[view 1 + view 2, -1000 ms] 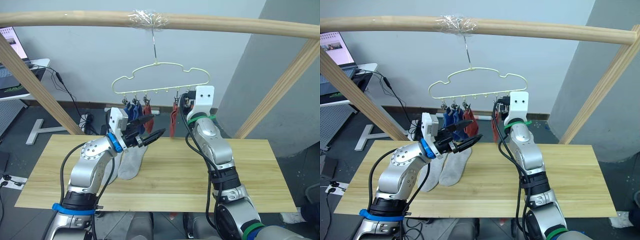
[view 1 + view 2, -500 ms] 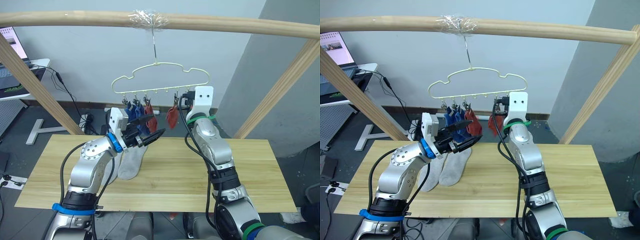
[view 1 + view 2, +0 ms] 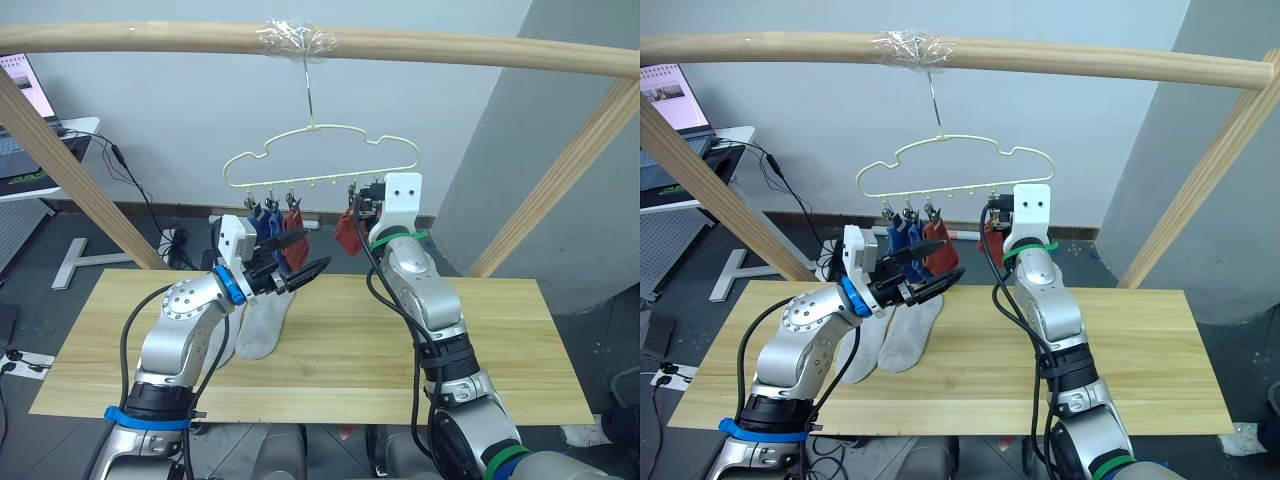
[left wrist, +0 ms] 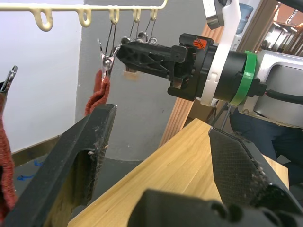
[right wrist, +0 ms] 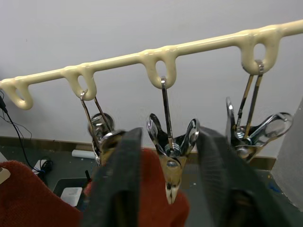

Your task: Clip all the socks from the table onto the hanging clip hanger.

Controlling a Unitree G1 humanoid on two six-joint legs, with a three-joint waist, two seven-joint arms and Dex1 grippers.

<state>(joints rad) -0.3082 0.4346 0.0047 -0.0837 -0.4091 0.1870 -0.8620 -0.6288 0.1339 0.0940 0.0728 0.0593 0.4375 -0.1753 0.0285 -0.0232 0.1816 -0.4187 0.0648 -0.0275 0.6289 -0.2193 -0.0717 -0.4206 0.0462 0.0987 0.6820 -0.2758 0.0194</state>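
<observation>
The clip hanger (image 3: 320, 158) is a thin pale yellow wire with a wavy, cloud-like outline, hung by its hook from a taped spot on the round wooden pole (image 3: 300, 40) above the desk (image 3: 500, 340). A row of small metal clips (image 5: 170, 151) dangles from loops along its lower bar. Two blue socks (image 3: 264, 226) and a rust red sock (image 3: 296, 240) hang from the clips toward the robot's left end, and a second rust red sock (image 3: 346, 230) hangs from a clip nearer the right end, bunched up rather than hanging straight. Two light grey socks (image 3: 262, 322) lie side by side on the desk's light wood planks, below the left end of the hanger. The left gripper (image 3: 300, 258) is raised over the grey socks, its two black fingers (image 4: 85, 151) spread apart and holding nothing, the tips just in front of the hanging blue and red socks. The right gripper (image 5: 168, 156) is lifted up to the hanger's right part, just beside the bunched red sock; its fingers are parted on either side of one metal clip without closing on it, with red fabric just behind.
</observation>
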